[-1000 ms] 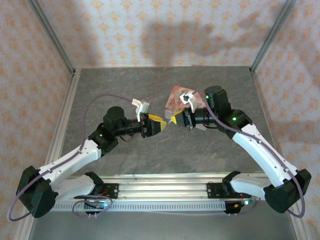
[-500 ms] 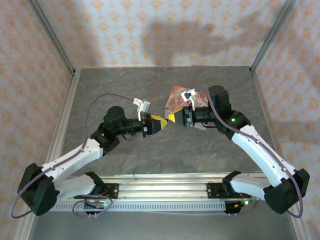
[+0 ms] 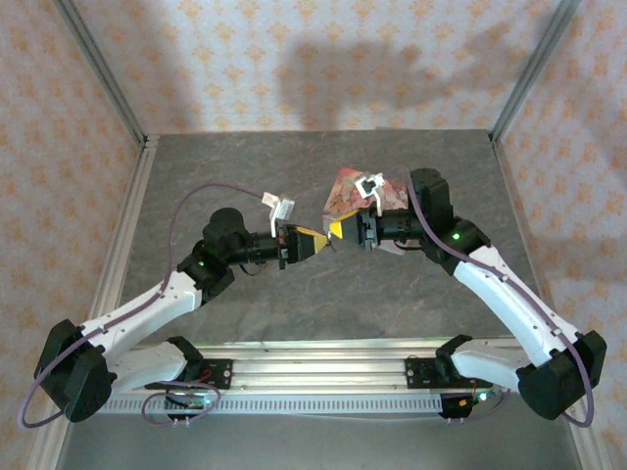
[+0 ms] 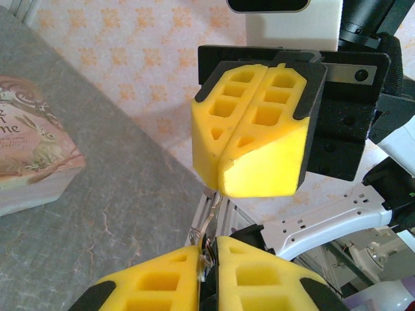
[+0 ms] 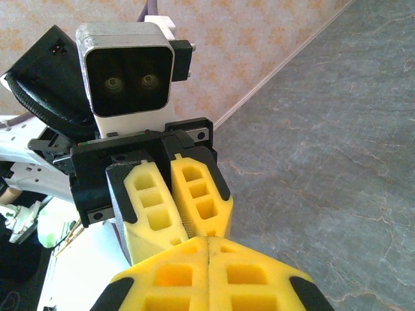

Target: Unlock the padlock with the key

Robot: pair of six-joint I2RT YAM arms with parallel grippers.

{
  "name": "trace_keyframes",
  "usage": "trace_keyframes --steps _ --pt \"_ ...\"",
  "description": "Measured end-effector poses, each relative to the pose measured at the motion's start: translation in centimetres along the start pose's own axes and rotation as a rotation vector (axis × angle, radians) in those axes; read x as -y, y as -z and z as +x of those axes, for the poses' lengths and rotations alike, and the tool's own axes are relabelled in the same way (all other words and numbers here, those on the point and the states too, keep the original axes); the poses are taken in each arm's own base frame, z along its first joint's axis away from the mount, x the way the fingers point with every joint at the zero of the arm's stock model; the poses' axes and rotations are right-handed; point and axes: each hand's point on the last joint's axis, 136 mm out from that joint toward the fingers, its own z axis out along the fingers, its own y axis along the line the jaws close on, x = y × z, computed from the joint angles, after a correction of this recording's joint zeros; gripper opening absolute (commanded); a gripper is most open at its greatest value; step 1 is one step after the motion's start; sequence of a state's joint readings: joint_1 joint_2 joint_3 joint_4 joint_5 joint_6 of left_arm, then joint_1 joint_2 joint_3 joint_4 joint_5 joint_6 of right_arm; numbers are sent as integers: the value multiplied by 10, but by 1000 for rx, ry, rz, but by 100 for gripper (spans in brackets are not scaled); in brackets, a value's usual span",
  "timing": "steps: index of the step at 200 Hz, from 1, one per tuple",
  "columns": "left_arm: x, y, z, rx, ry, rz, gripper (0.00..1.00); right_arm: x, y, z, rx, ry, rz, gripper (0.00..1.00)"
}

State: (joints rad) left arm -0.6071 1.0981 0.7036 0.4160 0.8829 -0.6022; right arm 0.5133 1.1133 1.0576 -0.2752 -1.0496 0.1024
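Observation:
My left gripper [image 3: 319,242] and right gripper [image 3: 337,231] are nearly tip to tip above the table's middle. In the left wrist view my left gripper [image 4: 209,245] is still part open around a small dark thing with a thin wire loop, the padlock [image 4: 207,254]; its body is mostly hidden between the yellow pads. The thin silvery key [image 4: 213,208] runs from it up into my right gripper [image 4: 219,186], which is shut on the key's other end. In the right wrist view my right gripper [image 5: 209,241] is closed just short of the left gripper's fingertips [image 5: 194,223], hiding key and padlock.
The pink picture-printed tin box [image 3: 355,188] lies on the grey table [image 3: 245,176] just behind the right gripper, and at the left [image 4: 32,155] in the left wrist view. Metal frame rails [image 3: 127,235] border the table. Papered walls stand behind.
The right gripper has barely moved, and the tips are about as close as before. The left arm has hardly moved.

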Motion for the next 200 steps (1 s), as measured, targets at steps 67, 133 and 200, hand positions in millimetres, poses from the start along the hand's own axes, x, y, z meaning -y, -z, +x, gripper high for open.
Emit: trace_keyframes --steps 67,133,200 --pt "0 0 0 0 0 0 20 -1 -1 -1 8 1 -9 0" --pt "0 0 0 0 0 0 24 1 -1 2 2 -9 -8 0" --pt "0 0 0 0 1 0 17 1 -2 4 -4 -14 -14 0"
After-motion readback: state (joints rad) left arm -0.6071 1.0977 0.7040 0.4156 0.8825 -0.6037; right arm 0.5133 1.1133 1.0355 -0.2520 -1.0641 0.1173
